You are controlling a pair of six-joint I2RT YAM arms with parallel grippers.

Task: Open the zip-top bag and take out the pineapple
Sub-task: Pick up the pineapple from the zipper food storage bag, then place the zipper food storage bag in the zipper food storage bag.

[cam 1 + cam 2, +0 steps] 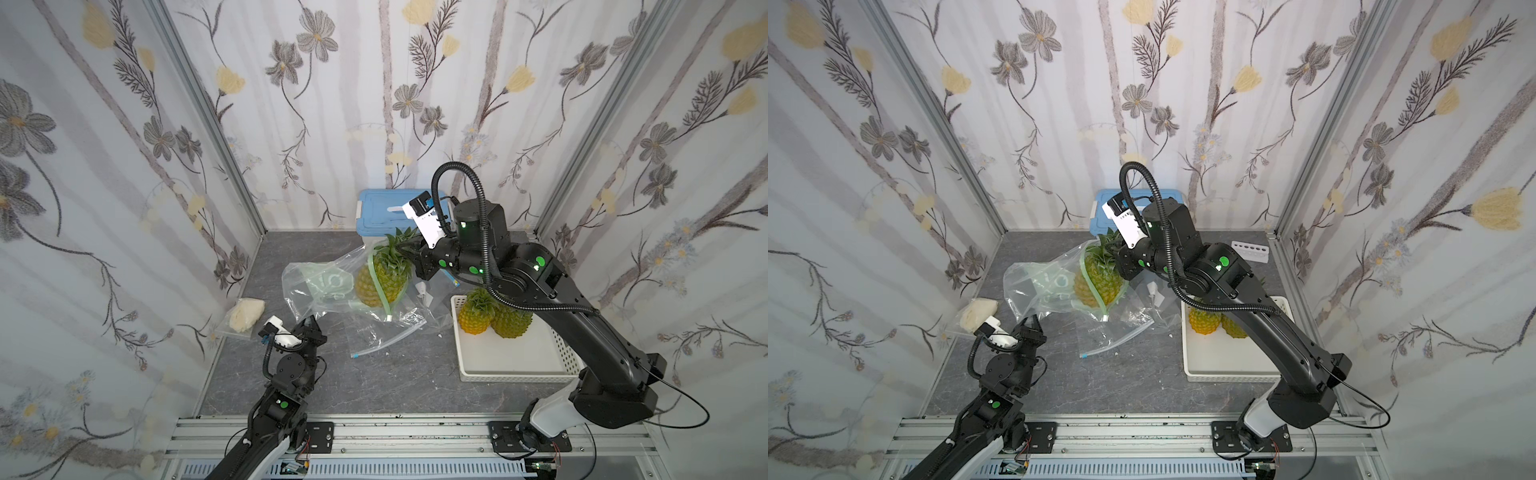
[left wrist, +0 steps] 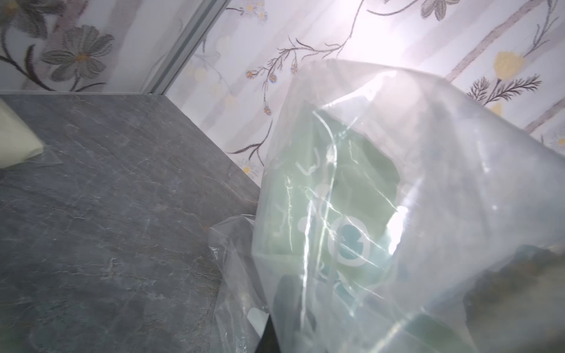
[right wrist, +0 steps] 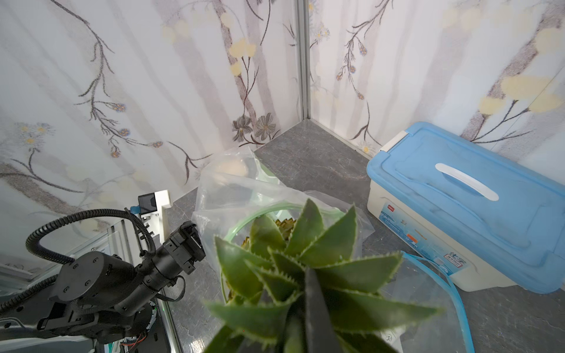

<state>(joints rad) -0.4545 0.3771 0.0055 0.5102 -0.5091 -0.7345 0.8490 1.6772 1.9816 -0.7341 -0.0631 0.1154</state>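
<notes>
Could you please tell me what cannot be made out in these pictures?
- Right gripper: its tips are buried in the pineapple leaves, in a top view.
- Left gripper: its hold is blurred by the bag, left wrist view.
- Basket pineapples: the right arm partly covers them, in a top view.
- Box label: print too small, right wrist view.

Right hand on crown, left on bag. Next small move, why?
Probably draw the pineapple out by its crown with the right hand: the green zip rim of the zip-top bag rings its body, while the left hand pins the far end.
</notes>
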